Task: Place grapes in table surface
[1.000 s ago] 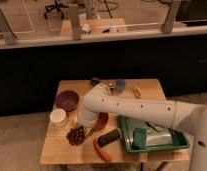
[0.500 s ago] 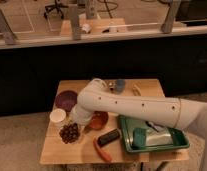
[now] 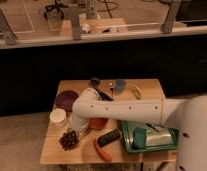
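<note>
The grapes (image 3: 68,140), a dark reddish-purple cluster, are at the front left of the tan table surface (image 3: 54,152); whether they rest on the wood or hang just above it is unclear. My gripper (image 3: 77,128) is at the end of the white arm, directly above and behind the grapes and close against them. The wrist hides the gripper's tips and the top of the cluster.
A white cup (image 3: 58,117) and a dark purple bowl (image 3: 66,99) stand left of the arm, with an orange bowl (image 3: 98,123) behind the wrist. Right of the grapes lie a black object (image 3: 109,137) and a red tool (image 3: 102,150). A green tray (image 3: 149,145) fills the front right.
The arm's elbow has swung left over the table. The wrist and the grapes have shifted left and toward the front edge.
</note>
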Available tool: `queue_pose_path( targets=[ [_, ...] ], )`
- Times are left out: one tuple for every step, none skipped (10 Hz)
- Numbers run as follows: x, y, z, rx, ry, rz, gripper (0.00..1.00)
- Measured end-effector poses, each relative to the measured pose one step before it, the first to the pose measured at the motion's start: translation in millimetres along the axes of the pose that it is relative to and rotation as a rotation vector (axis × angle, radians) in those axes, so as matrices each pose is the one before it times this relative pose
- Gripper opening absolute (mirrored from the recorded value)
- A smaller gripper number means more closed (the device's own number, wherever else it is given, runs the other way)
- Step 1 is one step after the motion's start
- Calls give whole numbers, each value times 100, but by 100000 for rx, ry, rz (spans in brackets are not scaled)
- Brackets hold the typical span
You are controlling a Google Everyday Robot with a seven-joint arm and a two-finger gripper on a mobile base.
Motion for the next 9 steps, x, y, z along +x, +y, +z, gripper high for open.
queue_pose_path(
  targets=[
    [190,534,2090,-2374,-60,-163,8],
    [17,463,2285,-2691,-235,-655,20],
    [131,159,1097,-235,-14,-128,29],
    [171,101,759,392,-202,432,40],
    [45,64,-22,-293,156,-74,51],
    [-109,393,-66,-723,159,-401,60],
    [-47,58,-125,-214,-111,-149,68],
    [-47,12,-60,-77,-135,-96,78],
    [-273,-91,-87,-372,35,-816,80]
  ],
)
